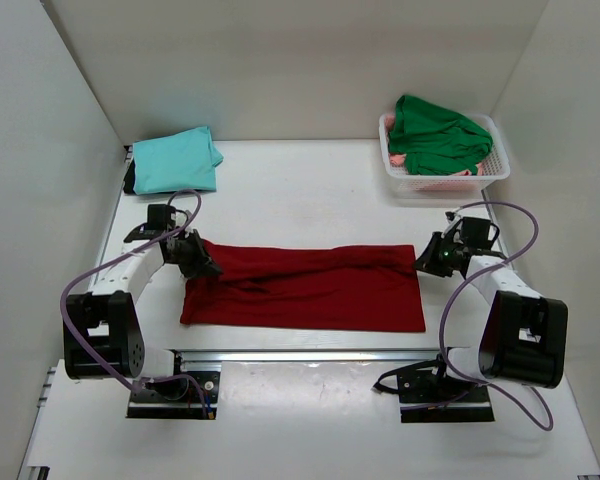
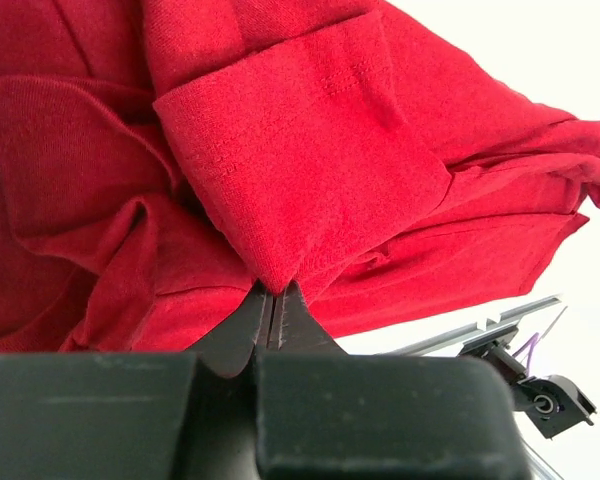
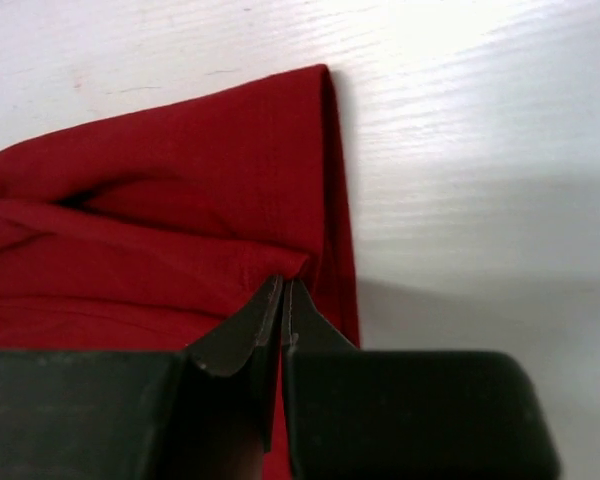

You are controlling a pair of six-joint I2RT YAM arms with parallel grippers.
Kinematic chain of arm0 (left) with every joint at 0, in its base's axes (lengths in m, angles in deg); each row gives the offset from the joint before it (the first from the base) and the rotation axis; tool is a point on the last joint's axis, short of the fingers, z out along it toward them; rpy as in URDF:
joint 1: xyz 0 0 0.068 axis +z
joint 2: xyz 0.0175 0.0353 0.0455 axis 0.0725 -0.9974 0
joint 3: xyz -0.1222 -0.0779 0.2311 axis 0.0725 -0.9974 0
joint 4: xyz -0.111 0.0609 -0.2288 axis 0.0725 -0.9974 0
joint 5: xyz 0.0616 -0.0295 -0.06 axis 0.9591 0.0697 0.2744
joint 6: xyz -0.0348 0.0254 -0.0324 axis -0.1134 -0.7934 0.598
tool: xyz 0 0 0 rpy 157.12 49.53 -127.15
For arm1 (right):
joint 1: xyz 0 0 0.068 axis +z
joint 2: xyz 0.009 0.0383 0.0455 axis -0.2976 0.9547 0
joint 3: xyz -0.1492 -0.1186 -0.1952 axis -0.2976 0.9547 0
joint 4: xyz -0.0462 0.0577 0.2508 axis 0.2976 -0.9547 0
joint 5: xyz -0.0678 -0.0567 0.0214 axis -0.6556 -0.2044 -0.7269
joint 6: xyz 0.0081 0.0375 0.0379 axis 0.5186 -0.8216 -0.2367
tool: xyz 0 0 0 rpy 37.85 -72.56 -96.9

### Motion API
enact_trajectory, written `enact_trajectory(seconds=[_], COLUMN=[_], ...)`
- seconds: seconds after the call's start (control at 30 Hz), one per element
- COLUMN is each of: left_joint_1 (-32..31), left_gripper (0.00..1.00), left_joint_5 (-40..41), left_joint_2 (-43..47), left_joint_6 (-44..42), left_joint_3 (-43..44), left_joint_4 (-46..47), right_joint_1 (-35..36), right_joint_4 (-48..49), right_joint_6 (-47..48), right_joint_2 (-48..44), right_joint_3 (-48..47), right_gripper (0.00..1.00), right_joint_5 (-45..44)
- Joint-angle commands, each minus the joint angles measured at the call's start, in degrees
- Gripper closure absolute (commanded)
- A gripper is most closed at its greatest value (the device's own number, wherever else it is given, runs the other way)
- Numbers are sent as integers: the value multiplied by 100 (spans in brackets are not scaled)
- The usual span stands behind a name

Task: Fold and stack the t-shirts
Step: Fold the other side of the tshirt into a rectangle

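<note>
Dark red cloth, top view: the dark red t-shirt (image 1: 305, 288) lies as a long band across the near half of the table (image 1: 300, 190). My left gripper (image 1: 193, 255) is at the band's 9 o'clock end and my right gripper (image 1: 432, 258) at its 3 o'clock end, both a little in from the far edge. The light teal t-shirt (image 1: 175, 160) lies folded at the table's 10 o'clock corner.

Container: the white basket (image 1: 495, 165) stands at 2 o'clock. It holds the bright green t-shirt (image 1: 438, 135), heaped above the rim. A pinkish item shows beneath it; I cannot identify it.

Left wrist view: my left gripper (image 2: 273, 300) is closed, jaws together on a pinched point of the dark red t-shirt (image 2: 310, 150). A hemmed sleeve hangs at 12 o'clock.

Right wrist view: my right gripper (image 3: 285, 290) is closed, jaws pinching the hemmed edge of the dark red t-shirt (image 3: 180, 230). Bare table (image 3: 480, 150) lies at 3 o'clock.

Step in hand, by my judgement: a lengthwise fold of the red shirt, with a folded-over edge gripped inside the far edge.

Next move, by my judgement:
1. Move both grippers together, at equal height.
2. Keep the cloth taut between them.
3. Lay the gripped edge short of the 6 o'clock edge before release.
</note>
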Motion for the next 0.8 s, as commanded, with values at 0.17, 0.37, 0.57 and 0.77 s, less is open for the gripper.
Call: enact_trajectory(seconds=[0.17,0.37,0.57,0.77], left_joint_1=[33,59,77,-2], left_gripper=[100,82,56,54], left_joint_5=[139,367,596,579], left_joint_2=[307,324,306,175], left_joint_6=[-128,-111,-32,39], left_joint_3=[-112,-165,-95,326], left_joint_4=[17,-89,-115,-98], right_joint_1=[-150,-132,52,377], right_joint_4=[50,-160,-424,-73], right_joint_6=[107,-94,-165,-122], right_joint_2=[-340,-410,-875,-1676], right_joint_3=[94,155,155,208], right_gripper=[100,100,75,63], right_joint_5=[-667,-1044,-1694,-1529])
